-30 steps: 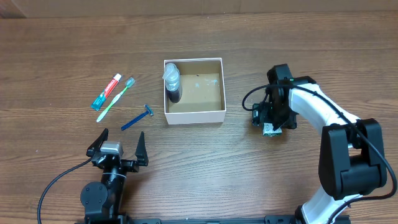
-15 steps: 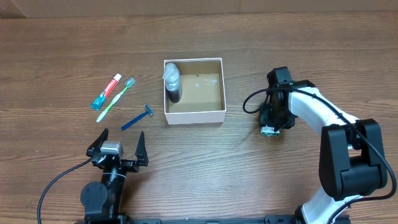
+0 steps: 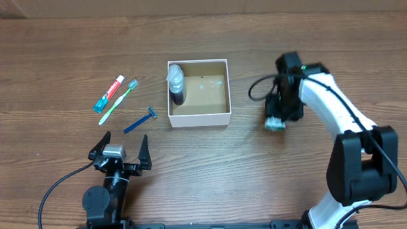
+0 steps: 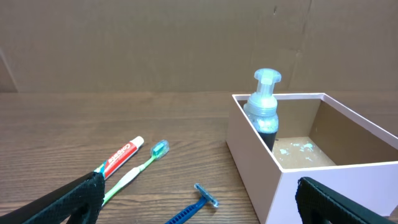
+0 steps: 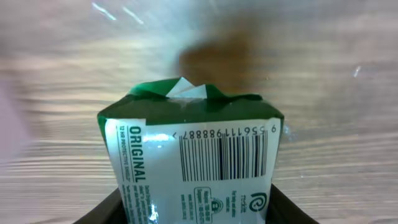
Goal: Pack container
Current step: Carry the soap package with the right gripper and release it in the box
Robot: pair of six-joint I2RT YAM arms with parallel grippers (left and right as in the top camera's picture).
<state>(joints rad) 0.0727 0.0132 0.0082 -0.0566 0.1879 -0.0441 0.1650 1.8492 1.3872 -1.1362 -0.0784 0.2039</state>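
The container [image 3: 200, 118] is a white-walled box with a brown floor, standing mid-table; its near wall [image 4: 249, 155] fills the right of the left wrist view. A clear pump bottle [image 3: 175, 84] [image 4: 265, 106] stands against its left inner wall. To the right of the box my right gripper [image 3: 276, 122] [image 5: 196, 211] is shut on a green and white wrapped packet [image 3: 275, 124] [image 5: 193, 155], held over the wood. My left gripper [image 3: 120, 147] [image 4: 199, 208] stands open near the front edge, with nothing between its fingers.
Left of the box lie a toothpaste tube [image 3: 109, 93] [image 4: 121, 157], a green toothbrush [image 3: 118, 101] [image 4: 140, 168] and a blue razor [image 3: 140, 121] [image 4: 198, 202]. The right arm's black cable [image 3: 257, 92] loops toward the box.
My right gripper has shut on the packet and carried it a little toward the far side. The left arm and the other objects have stayed put.
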